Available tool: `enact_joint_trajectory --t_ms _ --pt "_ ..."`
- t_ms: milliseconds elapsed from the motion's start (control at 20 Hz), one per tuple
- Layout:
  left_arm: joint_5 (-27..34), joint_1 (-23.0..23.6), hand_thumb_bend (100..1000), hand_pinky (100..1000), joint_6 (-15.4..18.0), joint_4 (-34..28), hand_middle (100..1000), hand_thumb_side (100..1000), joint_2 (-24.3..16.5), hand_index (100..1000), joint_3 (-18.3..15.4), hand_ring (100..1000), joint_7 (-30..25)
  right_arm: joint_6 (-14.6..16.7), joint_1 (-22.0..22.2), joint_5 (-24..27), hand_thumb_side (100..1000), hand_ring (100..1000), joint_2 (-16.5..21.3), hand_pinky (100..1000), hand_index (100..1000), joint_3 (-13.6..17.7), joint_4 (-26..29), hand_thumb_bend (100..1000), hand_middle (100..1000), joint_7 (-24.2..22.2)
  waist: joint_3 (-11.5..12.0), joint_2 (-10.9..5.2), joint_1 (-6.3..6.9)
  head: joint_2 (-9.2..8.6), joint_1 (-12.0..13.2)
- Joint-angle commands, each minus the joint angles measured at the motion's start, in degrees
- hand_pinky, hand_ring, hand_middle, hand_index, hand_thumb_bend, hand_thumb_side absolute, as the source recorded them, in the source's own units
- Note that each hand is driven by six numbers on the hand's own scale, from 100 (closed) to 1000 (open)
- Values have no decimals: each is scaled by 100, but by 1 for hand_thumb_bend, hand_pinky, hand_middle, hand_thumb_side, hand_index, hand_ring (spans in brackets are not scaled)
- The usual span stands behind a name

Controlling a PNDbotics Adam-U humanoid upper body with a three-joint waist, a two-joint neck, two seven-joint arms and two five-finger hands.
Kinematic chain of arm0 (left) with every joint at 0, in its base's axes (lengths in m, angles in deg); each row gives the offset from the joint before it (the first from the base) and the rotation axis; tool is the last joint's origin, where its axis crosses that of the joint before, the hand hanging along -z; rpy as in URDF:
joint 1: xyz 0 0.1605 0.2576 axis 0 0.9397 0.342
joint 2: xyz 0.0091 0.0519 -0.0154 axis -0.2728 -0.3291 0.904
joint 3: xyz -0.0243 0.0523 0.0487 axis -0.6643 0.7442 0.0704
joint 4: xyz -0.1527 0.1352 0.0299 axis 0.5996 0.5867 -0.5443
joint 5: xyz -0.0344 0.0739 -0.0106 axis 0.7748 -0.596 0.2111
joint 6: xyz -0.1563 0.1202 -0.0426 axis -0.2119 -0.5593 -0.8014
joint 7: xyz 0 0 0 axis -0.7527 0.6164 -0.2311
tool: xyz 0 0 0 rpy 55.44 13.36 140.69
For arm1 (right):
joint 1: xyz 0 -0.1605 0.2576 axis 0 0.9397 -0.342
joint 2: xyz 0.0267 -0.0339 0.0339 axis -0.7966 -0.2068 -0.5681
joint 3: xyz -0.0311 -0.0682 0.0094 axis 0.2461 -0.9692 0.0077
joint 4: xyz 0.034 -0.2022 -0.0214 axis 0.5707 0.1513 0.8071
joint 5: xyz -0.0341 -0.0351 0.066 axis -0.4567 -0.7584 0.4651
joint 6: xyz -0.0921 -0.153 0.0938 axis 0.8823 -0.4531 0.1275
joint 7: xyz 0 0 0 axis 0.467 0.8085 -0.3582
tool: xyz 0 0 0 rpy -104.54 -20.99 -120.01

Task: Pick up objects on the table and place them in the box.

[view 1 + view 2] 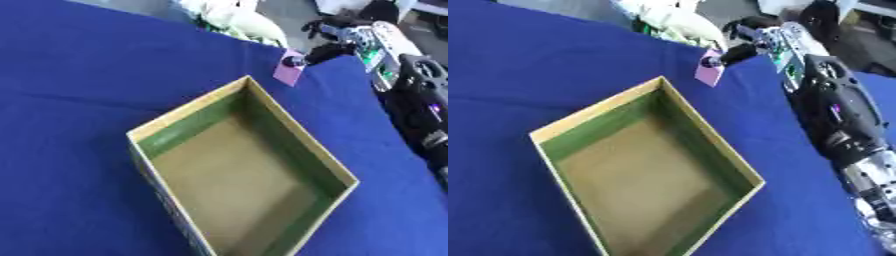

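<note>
The right hand point(741, 50) was open at a pink card point(708, 73) just beyond the open box's point(710, 142) far corner; above the blue desk point(518, 75).

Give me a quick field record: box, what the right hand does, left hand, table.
box: open cardboard box, nothing visible inside, on the blue tablecloth
right hand: right hand beyond the box's far corner, fingertips at a small pink card with a dark round part
card position: on the cloth, just outside the box
left hand: not in view
far edge: white and green object, unclear
</note>
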Motion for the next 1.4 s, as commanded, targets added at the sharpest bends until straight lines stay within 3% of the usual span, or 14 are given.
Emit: enact_joint_trajectory --t_ms 50,1400 --pt "-30 -48 100 944 11 -109 1000 978 -123 676 0 854 -26 -36 -84 -37 720 975 220 1000 1000 79 26 551 844 16 7 -108 46 -83 1" --pt "-61 -44 100 949 1 -109 1000 984 -109 675 22 856 -121 -30 17 -28 731 973 215 1000 994 131 -153 522 832 89 29 -44 43 -81 -48"
